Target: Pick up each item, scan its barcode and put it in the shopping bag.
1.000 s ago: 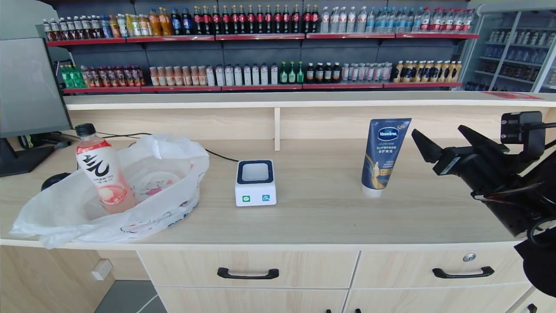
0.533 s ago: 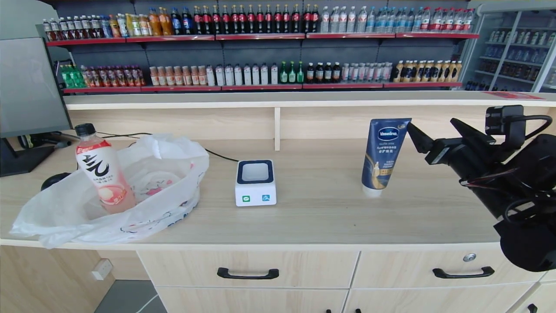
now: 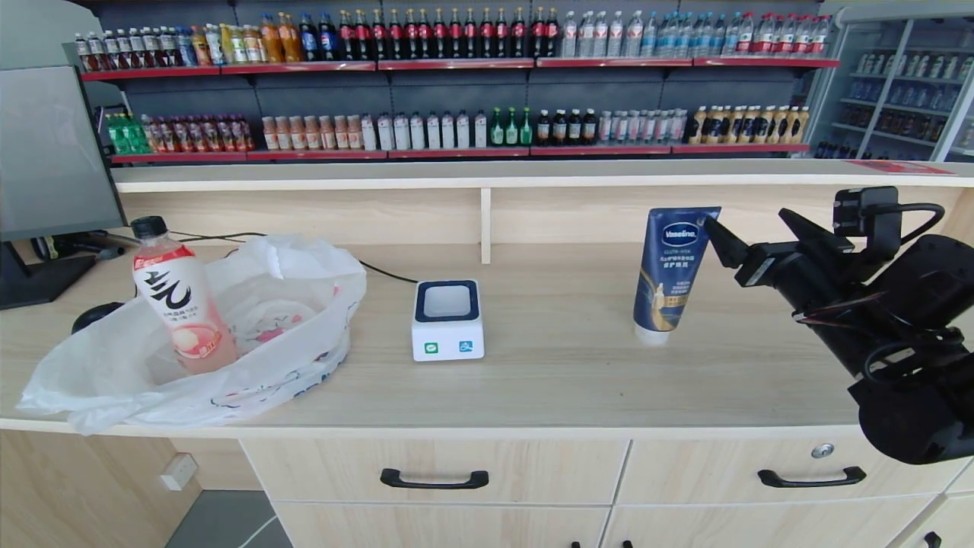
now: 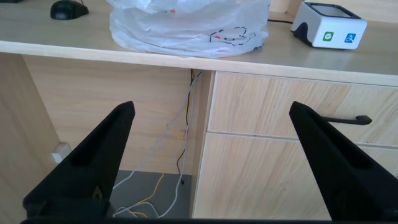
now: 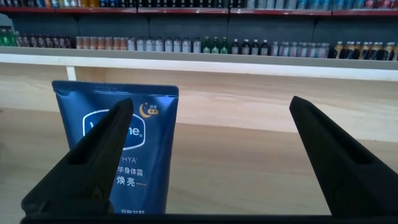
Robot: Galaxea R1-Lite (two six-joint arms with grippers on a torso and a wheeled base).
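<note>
Right gripper (image 3: 746, 219) is spread wide; we see it just beside the upright blue lotion tube (image 3: 673, 266) on the counter (image 3: 563, 365).

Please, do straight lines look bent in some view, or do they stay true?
Head view: yes, the fridge uprights lean and the top shelf bows slightly, a wide-angle effect. Right wrist view: the ledge behind the lotion tube runs straight.
</note>
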